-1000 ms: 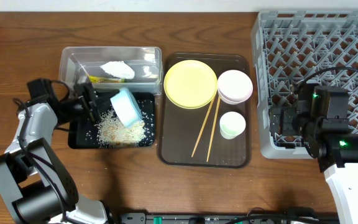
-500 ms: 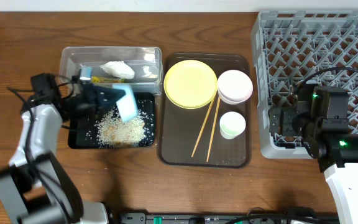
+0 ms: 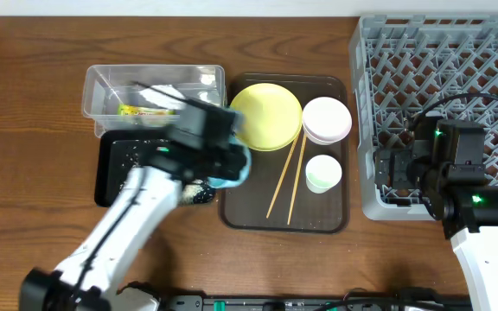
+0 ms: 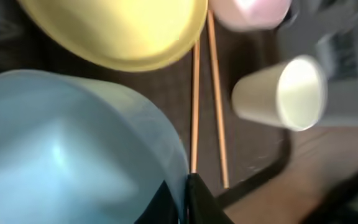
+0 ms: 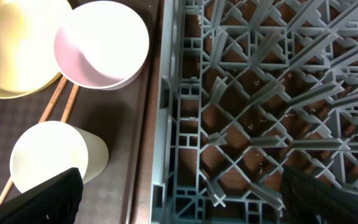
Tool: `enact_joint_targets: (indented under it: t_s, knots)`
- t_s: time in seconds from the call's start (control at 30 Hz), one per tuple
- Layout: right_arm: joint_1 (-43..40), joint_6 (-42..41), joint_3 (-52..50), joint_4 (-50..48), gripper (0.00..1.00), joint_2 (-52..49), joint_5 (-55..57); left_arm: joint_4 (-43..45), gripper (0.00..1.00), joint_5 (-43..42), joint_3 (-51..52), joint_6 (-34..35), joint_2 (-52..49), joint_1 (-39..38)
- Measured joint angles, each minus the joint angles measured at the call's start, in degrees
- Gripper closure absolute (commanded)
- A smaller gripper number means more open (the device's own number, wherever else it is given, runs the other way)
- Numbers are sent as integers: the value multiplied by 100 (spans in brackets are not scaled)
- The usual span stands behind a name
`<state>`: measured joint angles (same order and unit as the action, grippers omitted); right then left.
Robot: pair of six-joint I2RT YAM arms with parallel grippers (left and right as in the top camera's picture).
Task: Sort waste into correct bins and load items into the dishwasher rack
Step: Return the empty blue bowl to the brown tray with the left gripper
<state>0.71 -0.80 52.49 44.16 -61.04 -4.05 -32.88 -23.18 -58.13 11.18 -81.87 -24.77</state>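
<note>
My left gripper is shut on the rim of the light-blue bowl and holds it over the left edge of the brown tray. The left wrist view shows the bowl pinched between the fingers. On the tray lie the yellow plate, white bowl, small white cup and chopsticks. The wrapper lies in the clear tub. Rice lies in the black bin, mostly under my arm. My right gripper is open over the grey rack's left edge.
The right wrist view shows the rack grid, the white bowl and the cup between my spread fingers. The tissue is not clear to see in the tub. Bare wooden table lies in front of the tray.
My left arm has swung right from the black bin to the tray's left edge, carrying the light-blue bowl. Rice stays in the black bin. The right arm has not moved.
</note>
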Motion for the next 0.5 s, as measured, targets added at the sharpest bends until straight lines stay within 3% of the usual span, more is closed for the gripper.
enact_joint_targets:
  t_s: [0.3,0.37,0.4,0.5]
  knots:
    - [0,0,2,20,1,0,0,713,89,844,0,20,-1228,-1246]
    - [0,0,2,35,1,0,0,772,83,887,0,15,-1379,-1305]
    - [0,0,2,39,1,0,0,778,74,905,0,13,-1416,-1311]
    - [0,0,2,42,1,0,0,750,70,973,-2,55,-1423,-1309]
